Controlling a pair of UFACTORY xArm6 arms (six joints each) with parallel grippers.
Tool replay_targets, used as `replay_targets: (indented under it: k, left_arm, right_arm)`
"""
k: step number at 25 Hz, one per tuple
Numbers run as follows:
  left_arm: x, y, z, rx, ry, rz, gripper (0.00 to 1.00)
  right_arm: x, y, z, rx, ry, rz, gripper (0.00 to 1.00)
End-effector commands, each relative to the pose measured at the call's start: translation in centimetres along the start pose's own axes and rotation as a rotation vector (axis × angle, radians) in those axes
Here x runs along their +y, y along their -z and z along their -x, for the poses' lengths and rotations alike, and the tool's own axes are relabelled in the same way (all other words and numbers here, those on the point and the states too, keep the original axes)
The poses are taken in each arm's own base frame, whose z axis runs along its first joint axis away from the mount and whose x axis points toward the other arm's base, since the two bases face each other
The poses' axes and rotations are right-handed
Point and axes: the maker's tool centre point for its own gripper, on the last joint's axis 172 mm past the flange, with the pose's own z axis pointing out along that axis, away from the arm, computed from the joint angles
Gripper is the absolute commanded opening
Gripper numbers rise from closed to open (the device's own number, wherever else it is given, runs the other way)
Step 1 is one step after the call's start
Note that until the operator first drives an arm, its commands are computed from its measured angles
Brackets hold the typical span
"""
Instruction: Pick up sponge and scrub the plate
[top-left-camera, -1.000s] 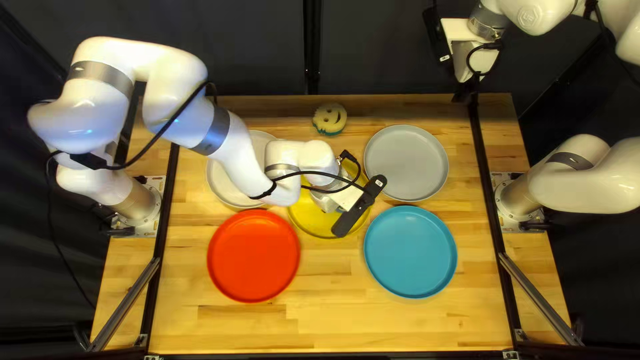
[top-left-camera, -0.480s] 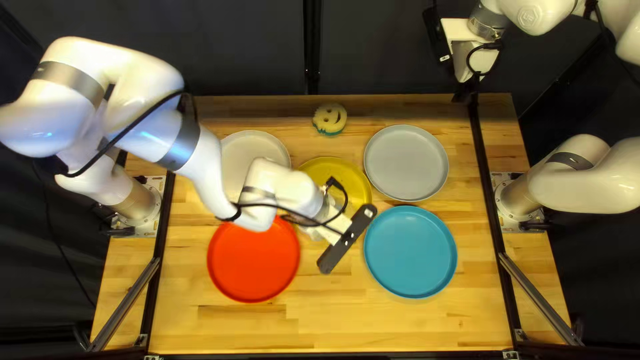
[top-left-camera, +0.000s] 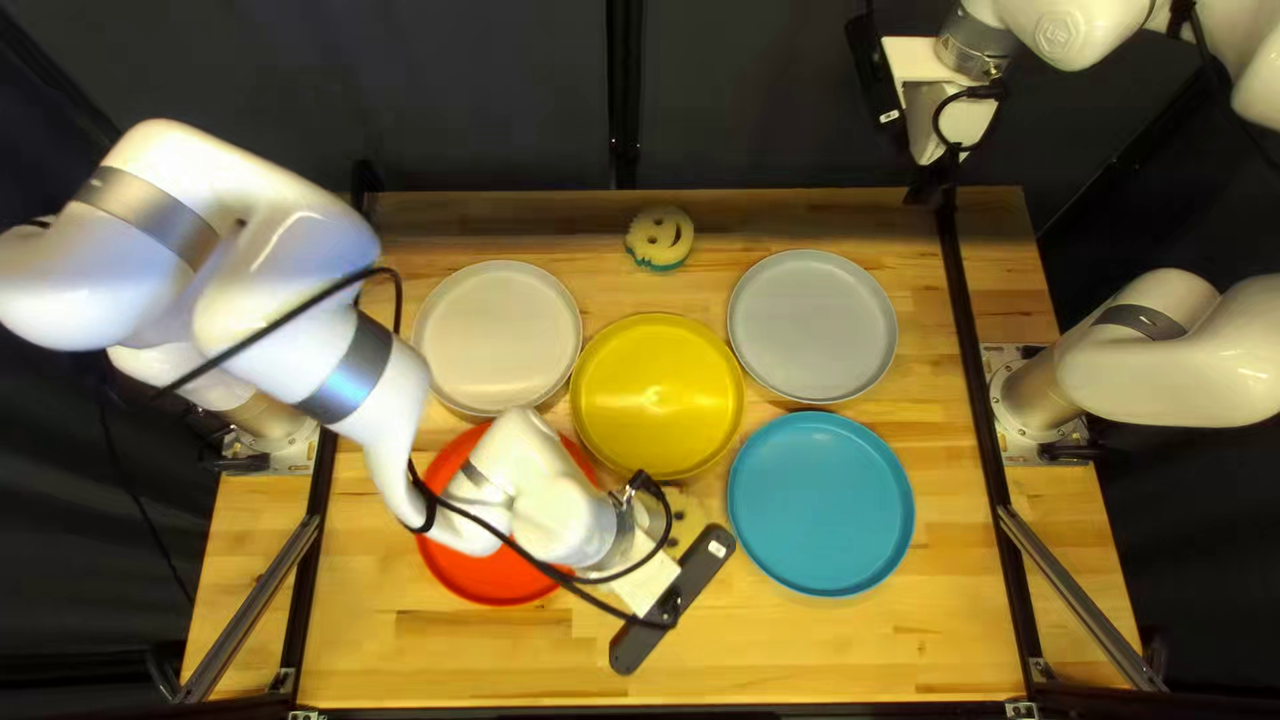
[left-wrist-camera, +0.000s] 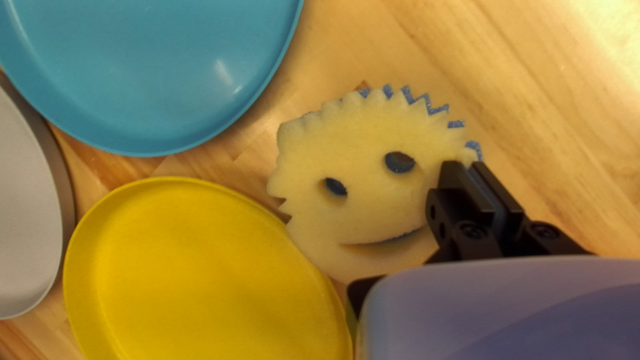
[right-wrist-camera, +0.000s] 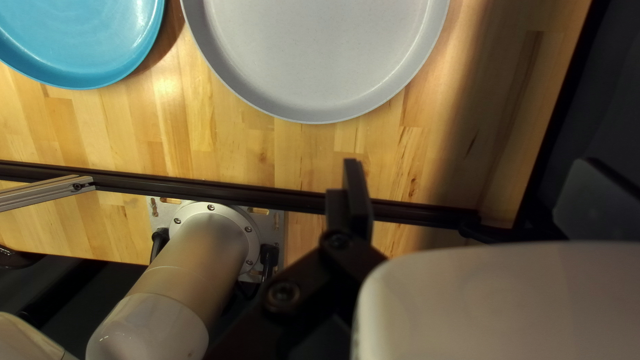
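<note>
Left end effector (left-wrist-camera: 468, 168) pinches smiley sponge (left-wrist-camera: 367, 140) at its face's 3 o'clock edge; scrub drag could twist it loose. Right end effector (right-wrist-camera: 470, 175) wide.

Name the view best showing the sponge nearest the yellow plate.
Left wrist view: the sponge shows close, eye holes and smile clear. Top left view: partly hidden by my left arm; right wrist view: not shown.

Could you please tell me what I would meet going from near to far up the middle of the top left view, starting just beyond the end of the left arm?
The partly hidden near sponge, the yellow plate, the smiling far sponge, the dark curtain.
</note>
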Motion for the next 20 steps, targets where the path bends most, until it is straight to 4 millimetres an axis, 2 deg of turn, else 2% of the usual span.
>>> replay_targets:
  k: [1, 2, 4, 7, 9, 13, 14, 16, 17, 18, 19, 20]
  left_arm:
    - [0.3, 0.2, 0.1, 0.022, 0.009, 0.014, 0.95]
    - [0.3, 0.5, 0.1, 0.024, 0.012, 0.015, 0.99]
    - [-0.2, 1.5, 0.6, 0.024, 0.023, 0.012, 1.0]
    - [-1.5, 3.0, 2.2, 0.009, 0.035, 0.007, 1.0]
    - [-2.6, 4.6, 4.0, -0.009, 0.048, -0.001, 1.0]
    - [-5.7, 7.6, 10.2, -0.055, 0.096, -0.001, 1.0]
    - [-6.1, 8.0, 11.1, -0.064, 0.103, 0.0, 1.0]
    - [-7.8, 9.8, 15.0, -0.095, 0.134, 0.007, 1.0]
    - [-8.1, 10.2, 15.7, -0.104, 0.141, 0.008, 1.0]
    - [-9.2, 11.5, 18.8, -0.122, 0.161, 0.014, 1.0]
    - [-9.7, 12.1, 20.2, -0.131, 0.173, 0.018, 1.0]
    - [-10.6, 13.4, 22.9, -0.15, 0.196, 0.025, 1.0]
  right_arm:
    - [0.0, 0.0, 0.0, 0.0, 0.0, 0.0, 1.0]
    - [0.0, 0.0, 0.0, 0.0, 0.0, 0.0, 1.0]
    - [0.0, 0.0, 0.0, 0.0, 0.0, 0.0, 1.0]
    - [0.0, 0.0, 0.0, 0.0, 0.0, 0.0, 1.0]
    - [0.0, 0.0, 0.0, 0.0, 0.0, 0.0, 1.0]
    - [0.0, 0.0, 0.0, 0.0, 0.0, 0.0, 1.0]
    - [0.0, 0.0, 0.0, 0.0, 0.0, 0.0, 1.0]
    - [0.0, 0.0, 0.0, 0.0, 0.0, 0.0, 1.0]
    - [0.0, 0.0, 0.0, 0.0, 0.0, 0.0, 1.0]
    - [0.0, 0.0, 0.0, 0.0, 0.0, 0.0, 1.0]
    - [0.0, 0.0, 0.0, 0.0, 0.0, 0.0, 1.0]
    - [0.0, 0.0, 0.0, 0.0, 0.0, 0.0, 1.0]
